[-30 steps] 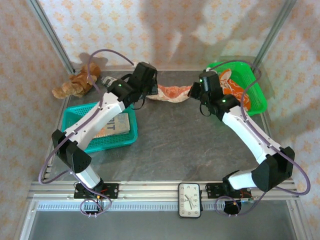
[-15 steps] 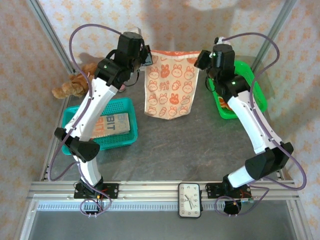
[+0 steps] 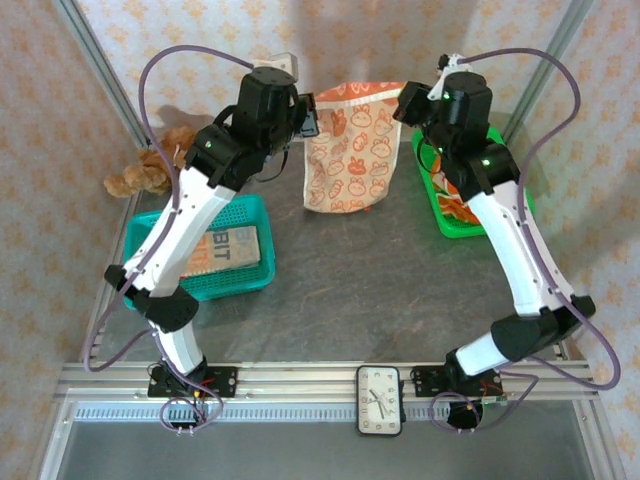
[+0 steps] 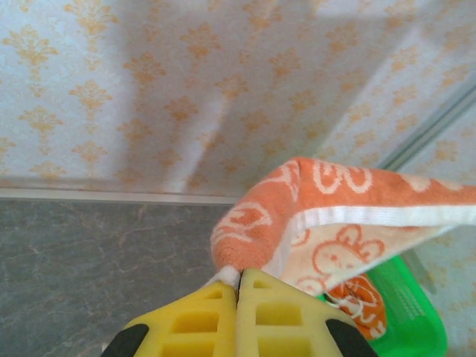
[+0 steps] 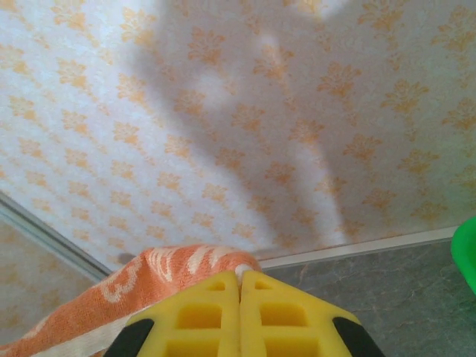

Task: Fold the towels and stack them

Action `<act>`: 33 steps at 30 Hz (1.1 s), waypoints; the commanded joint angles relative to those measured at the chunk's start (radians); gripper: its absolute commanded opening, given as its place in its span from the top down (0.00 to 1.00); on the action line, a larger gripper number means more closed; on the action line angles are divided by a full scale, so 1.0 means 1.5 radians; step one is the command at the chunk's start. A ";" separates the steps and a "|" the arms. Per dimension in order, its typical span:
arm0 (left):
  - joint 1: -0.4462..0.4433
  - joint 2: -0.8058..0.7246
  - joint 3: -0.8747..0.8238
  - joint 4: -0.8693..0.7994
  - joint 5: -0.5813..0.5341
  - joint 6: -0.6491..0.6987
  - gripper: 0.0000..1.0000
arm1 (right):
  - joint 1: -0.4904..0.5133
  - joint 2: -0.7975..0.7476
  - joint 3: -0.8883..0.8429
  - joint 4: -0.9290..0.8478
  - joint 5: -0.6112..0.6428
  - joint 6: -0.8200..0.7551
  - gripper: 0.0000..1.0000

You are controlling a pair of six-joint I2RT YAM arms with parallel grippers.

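My left gripper (image 4: 239, 277) is pinched tight on one top corner of a cream-and-orange bunny-print cloth towel (image 3: 348, 150). My right gripper (image 5: 239, 277) is pinched just as tight on the other top corner, with only the hem between the yellow fingers. The towel hangs in the air between my wrists, just left of the bright green plastic basket (image 3: 432, 185) and above its rim. I cannot tell whether its lower edge touches the grey table (image 3: 350, 300)

What worries me is how little cloth each grip has. I hold only the tip of a corner on each side, so a sharp pull apart could slide the hem out, and the towel would then swing from one gripper or drop in a heap. The top edge sags between my wrists, so if I lay it down without evening the tension, I think it would land creased and fold crooked. Drifting right as I lower it could also drape it over the green basket's wall

I count three towels. One is in my grippers, one crumpled orange towel (image 3: 455, 207) lies inside the green basket, and one folded lettered towel (image 3: 235, 248) lies in the teal plastic basket (image 3: 250, 282), well left of the green one. That makes two baskets. There is also one brown plush teddy bear (image 3: 145, 172) far left of the green basket, and one black-framed clock (image 3: 380, 400) nearer my bases
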State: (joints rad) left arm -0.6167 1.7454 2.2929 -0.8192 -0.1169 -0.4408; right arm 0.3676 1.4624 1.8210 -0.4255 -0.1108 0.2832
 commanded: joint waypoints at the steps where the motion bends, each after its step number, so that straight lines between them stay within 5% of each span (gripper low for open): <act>1: -0.031 -0.098 -0.057 0.029 -0.043 0.019 1.00 | 0.009 -0.087 -0.029 -0.006 -0.030 0.000 1.00; 12: -0.197 -0.262 -0.227 0.094 -0.201 0.058 1.00 | 0.089 -0.284 -0.133 -0.060 0.018 -0.009 1.00; 19: -0.221 -0.303 -0.314 0.107 -0.295 0.024 1.00 | 0.090 -0.312 -0.171 -0.101 0.100 0.069 1.00; 23: -0.160 -0.281 -0.340 0.120 -0.269 0.009 1.00 | 0.078 -0.268 -0.209 -0.098 0.162 0.088 1.00; 33: 0.038 -0.059 -0.312 0.243 -0.089 0.033 1.00 | -0.046 0.033 -0.159 0.007 0.025 0.118 1.00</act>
State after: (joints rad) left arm -0.6109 1.5948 1.8091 -0.5564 -0.2932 -0.4232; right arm 0.3363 1.4330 1.5288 -0.4709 -0.0460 0.4389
